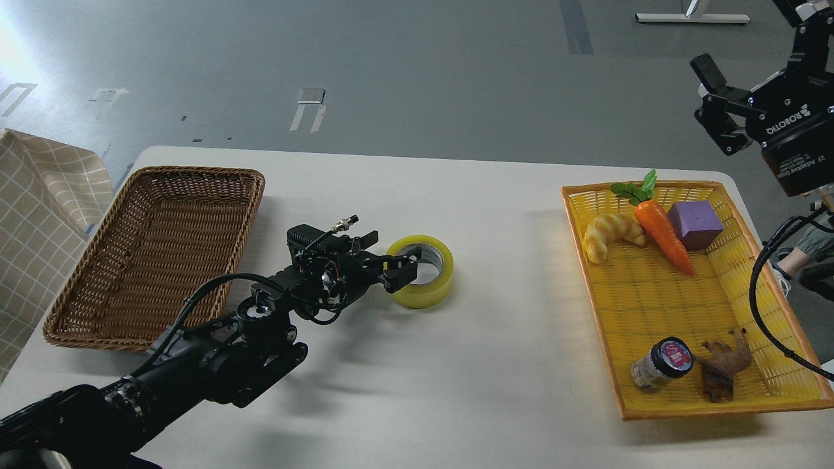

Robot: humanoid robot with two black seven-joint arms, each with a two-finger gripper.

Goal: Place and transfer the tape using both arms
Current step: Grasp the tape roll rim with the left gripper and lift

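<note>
Off-white table (495, 365) on grey floor (417, 71); translucent yellow tape roll (422, 271) centre, left claw (391, 260) straddling its nine-o'clock wall, grip uncertain; right claw (715, 107) open, empty, at two.

The wide roll of translucent yellow packing tape (422, 271) has a grey-white inner core. Left of it sits a brown woven wicker basket (156, 254); further left hangs a beige cloth with a white grid pattern (39, 195). Right of the tape, a yellow plastic mesh tray with an orange rim (658, 306) holds a pale yellow striped croissant (609, 236), an orange carrot with green leaves (661, 236), a purple cube (694, 225), a small jar whose dark lid bears what seems a pink label (661, 365), and a brown animal figure (722, 371). The table (495, 365) is off-white.
</note>
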